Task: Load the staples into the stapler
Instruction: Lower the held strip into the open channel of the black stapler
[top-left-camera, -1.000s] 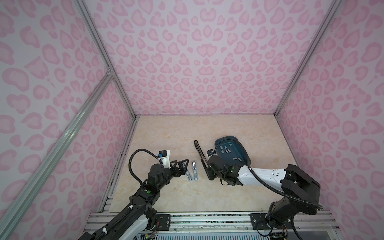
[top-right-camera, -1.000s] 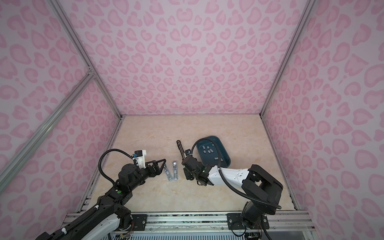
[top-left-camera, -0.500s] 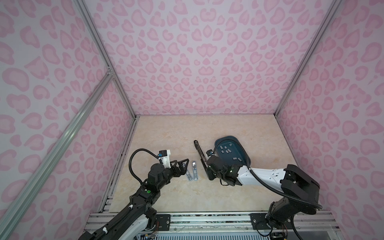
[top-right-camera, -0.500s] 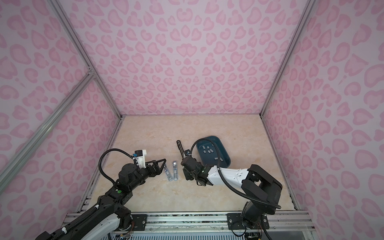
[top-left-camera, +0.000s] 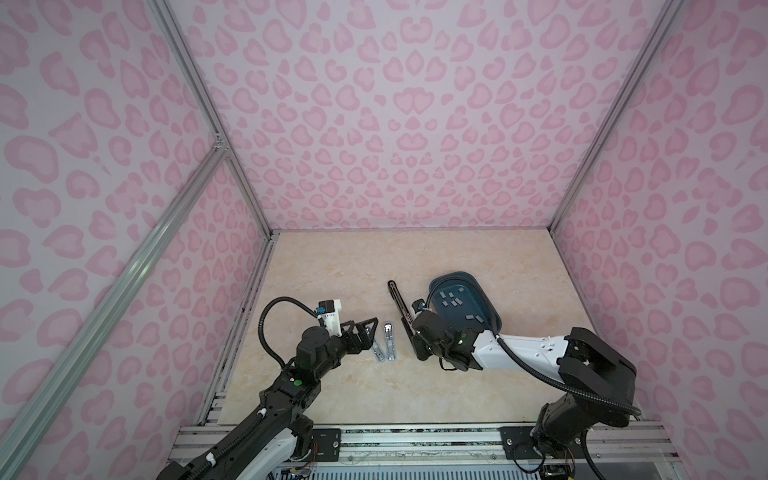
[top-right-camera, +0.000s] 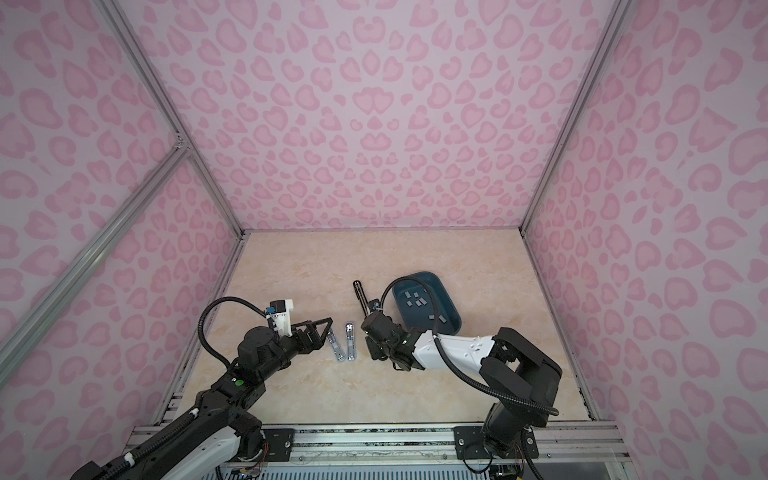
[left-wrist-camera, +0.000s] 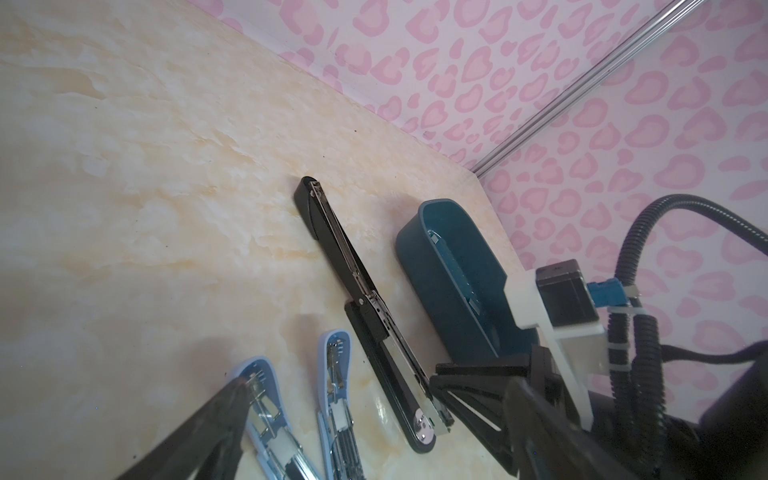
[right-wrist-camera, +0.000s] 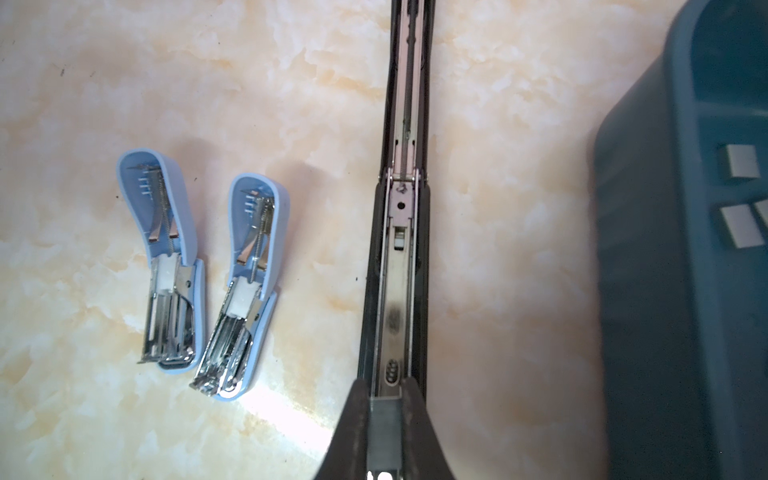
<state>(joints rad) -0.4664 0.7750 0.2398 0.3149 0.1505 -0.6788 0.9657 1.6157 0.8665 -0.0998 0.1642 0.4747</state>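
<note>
In both top views the left gripper (top-left-camera: 372, 332) gaped beside two blue staplers (top-left-camera: 389, 343); the right gripper (top-left-camera: 417, 351) sat at the near end of the black stapler (top-left-camera: 397, 301). Spare staples (top-right-camera: 415, 299) lay in the tray (top-right-camera: 419, 276). Left wrist: a finger (left-wrist-camera: 216, 415) overlapped one blue stapler. Right wrist: the right jaws pinched a staple strip (right-wrist-camera: 384, 419) over the stapler's channel.
</note>
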